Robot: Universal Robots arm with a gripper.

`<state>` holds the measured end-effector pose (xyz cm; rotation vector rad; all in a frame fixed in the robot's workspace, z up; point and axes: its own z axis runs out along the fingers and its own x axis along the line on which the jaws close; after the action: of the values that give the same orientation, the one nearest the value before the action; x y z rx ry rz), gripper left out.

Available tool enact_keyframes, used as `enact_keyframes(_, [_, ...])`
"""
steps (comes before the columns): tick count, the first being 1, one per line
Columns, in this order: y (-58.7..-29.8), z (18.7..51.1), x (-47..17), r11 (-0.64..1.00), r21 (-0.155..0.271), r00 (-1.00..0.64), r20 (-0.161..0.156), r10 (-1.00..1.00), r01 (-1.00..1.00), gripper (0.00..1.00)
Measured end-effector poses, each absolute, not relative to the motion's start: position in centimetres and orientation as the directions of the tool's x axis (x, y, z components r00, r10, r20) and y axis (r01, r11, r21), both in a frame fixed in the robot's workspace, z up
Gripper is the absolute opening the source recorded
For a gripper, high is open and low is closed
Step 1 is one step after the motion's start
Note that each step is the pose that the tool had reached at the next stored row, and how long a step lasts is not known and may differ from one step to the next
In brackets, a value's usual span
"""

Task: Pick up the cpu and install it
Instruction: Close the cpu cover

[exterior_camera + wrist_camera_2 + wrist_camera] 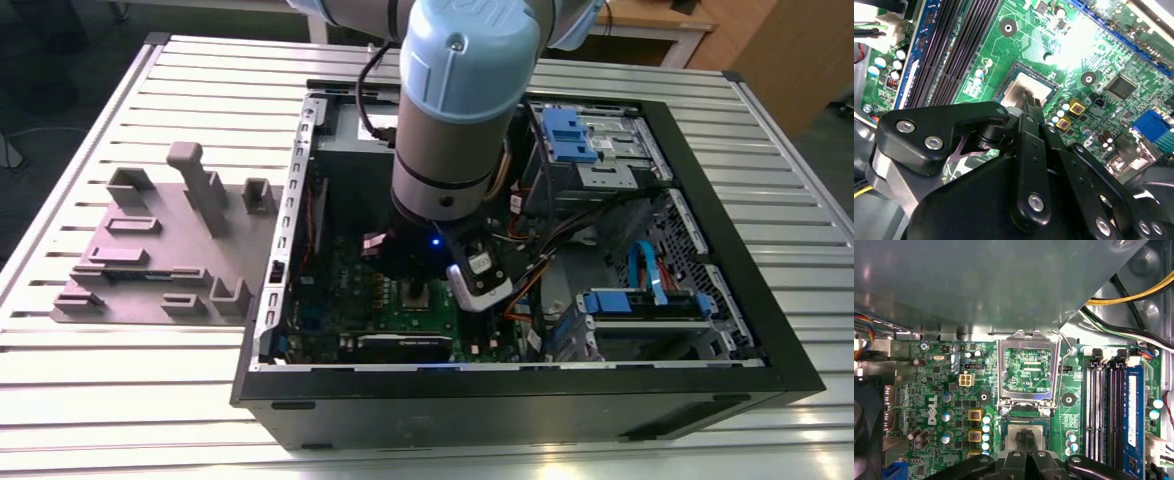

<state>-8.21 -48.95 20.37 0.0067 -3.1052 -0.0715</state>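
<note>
The cpu (1040,435) is seen seated in the mobo socket. An open PC case (534,400) is carried on the worktop (107,400); green mobo (954,410) inside, socket frame (1002,371) raised. Gripper (1025,436) jaws are closed, tips over cpu centre.

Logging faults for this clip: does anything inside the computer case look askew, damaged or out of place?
Nothing stands out. The chip lies square with its socket under the gripper. The hinged metal frame is flipped open, which suits the work. Whether the chip is fully seated cannot be told.
</note>
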Motion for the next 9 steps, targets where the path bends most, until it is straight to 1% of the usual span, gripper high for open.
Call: enact_keyframes(9, [-48.93, 20.90, -8.21, 0.999, 0.047, -0.999, 0.035, -0.005, -0.003, 0.11])
